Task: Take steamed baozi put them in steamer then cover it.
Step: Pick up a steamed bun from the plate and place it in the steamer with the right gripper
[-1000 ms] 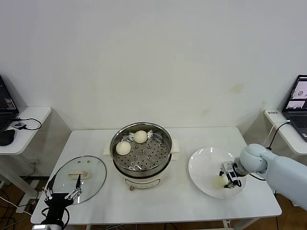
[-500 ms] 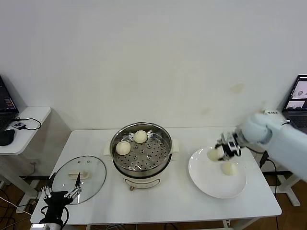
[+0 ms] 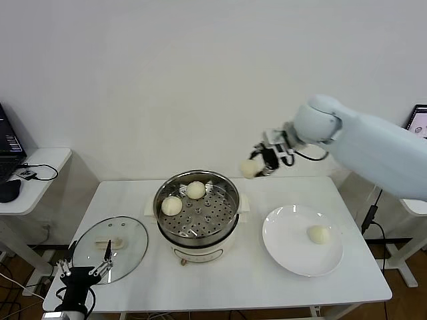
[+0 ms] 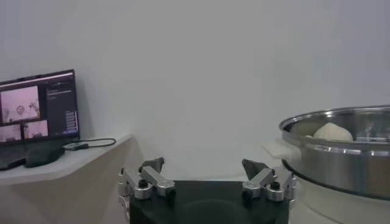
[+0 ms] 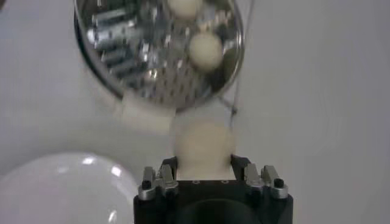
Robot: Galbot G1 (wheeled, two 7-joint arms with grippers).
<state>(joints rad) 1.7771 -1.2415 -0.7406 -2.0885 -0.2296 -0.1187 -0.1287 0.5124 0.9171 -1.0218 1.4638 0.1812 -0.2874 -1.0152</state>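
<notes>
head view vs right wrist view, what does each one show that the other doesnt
Only the head view shows the glass cover lying on the table beside the open left end effector, and the one baozi on the plate.

Only the right wrist view shows, close up, the right end effector's fingers clamped on either side of the carried baozi.

Both show the right end effector holding that baozi in the air, the steamer with two baozi inside, and the white plate.

Cream-white baozi (image 3: 251, 169); shiny steel steamer (image 3: 197, 208), perforated floor; white plate (image 3: 293, 248).
</notes>
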